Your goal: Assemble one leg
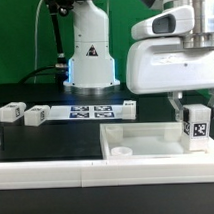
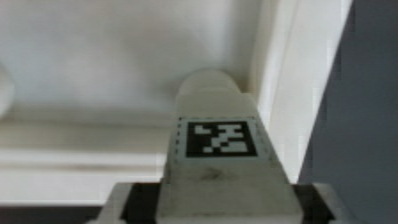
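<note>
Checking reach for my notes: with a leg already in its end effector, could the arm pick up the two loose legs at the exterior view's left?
Probably not yet. The end effector is shut on a leg over the white board, so it must release first. The two loose legs lie uncovered on the table.

The arm's white wrist housing hung directly above the leg [image 1: 197,126], with the hand [image 1: 196,120] pointing straight down from it. The fingers [image 2: 128,203] were closed on either side of the leg's upper end, clamping it upright. The robot's base column stood well behind the leg.
</note>
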`<state>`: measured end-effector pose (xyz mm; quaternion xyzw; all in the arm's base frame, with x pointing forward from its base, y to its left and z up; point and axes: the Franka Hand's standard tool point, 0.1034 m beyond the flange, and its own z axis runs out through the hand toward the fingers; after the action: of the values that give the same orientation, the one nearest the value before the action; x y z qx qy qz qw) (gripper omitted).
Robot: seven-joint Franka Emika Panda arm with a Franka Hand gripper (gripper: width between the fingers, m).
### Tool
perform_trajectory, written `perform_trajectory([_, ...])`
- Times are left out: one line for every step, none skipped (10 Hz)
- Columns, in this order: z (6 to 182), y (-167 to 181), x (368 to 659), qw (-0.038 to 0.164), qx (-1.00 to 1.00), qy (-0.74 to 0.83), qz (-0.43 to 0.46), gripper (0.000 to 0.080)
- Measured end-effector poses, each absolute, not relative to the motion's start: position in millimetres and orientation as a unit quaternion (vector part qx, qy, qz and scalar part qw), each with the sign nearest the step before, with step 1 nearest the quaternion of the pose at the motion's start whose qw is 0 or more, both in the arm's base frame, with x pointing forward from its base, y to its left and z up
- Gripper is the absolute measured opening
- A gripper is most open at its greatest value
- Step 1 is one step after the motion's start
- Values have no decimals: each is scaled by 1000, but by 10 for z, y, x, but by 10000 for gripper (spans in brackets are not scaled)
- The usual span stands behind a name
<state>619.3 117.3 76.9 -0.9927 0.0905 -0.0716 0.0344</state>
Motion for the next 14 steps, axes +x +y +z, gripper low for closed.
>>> perform_trajectory([768, 1165, 6193, 38, -985, 155, -70, 289])
perform_trajectory([766, 1157, 6195, 42, -976, 204, -68, 289])
perform_trajectory([765, 1150, 6197, 48, -964, 252, -65, 291])
perform_trajectory([763, 1150, 6197, 51, -950, 302, -62, 291])
perform_trajectory([760, 1158, 6193, 54, -935, 345, -60, 291])
perform_trajectory([754, 1180, 6185, 56, -909, 408, -56, 291])
perform_trajectory([749, 1197, 6178, 56, -882, 464, -58, 291])
perform_trajectory([751, 1203, 6173, 58, -858, 508, -54, 291])
perform_trajectory([751, 1215, 6164, 64, -820, 566, -44, 291])
perform_trajectory([759, 1237, 6162, 67, -780, 621, -38, 291])
perform_trajectory([763, 1221, 6166, 73, -761, 644, -34, 291])
perform_trajectory([760, 1199, 6167, 76, -751, 655, -30, 291])
perform_trajectory([760, 1222, 6163, 79, -740, 667, -27, 369])
perform_trajectory([760, 1226, 6163, 79, -750, 657, -28, 369])
